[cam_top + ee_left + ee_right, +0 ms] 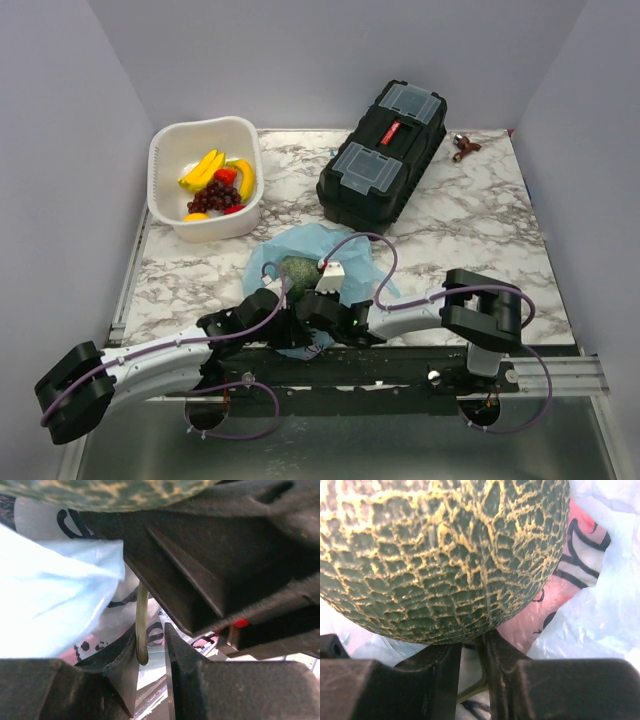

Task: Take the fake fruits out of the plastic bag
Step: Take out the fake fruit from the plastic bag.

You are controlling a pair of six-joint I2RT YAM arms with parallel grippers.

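Wrapping up the plastic bag [310,240] job, one fruit left
Bananas, grapes and the other small fake fruits [215,180] are sitting in the white basket [215,228] upper left. Only the netted green melon [297,268] is lying in the bag, mid-frame, with its stem [142,625] pointing down-frame and its body too round to call an axis. Left gripper [152,647] and right gripper [470,650] are both showing narrow jaws around the stem; can't tell if either's pinching it.
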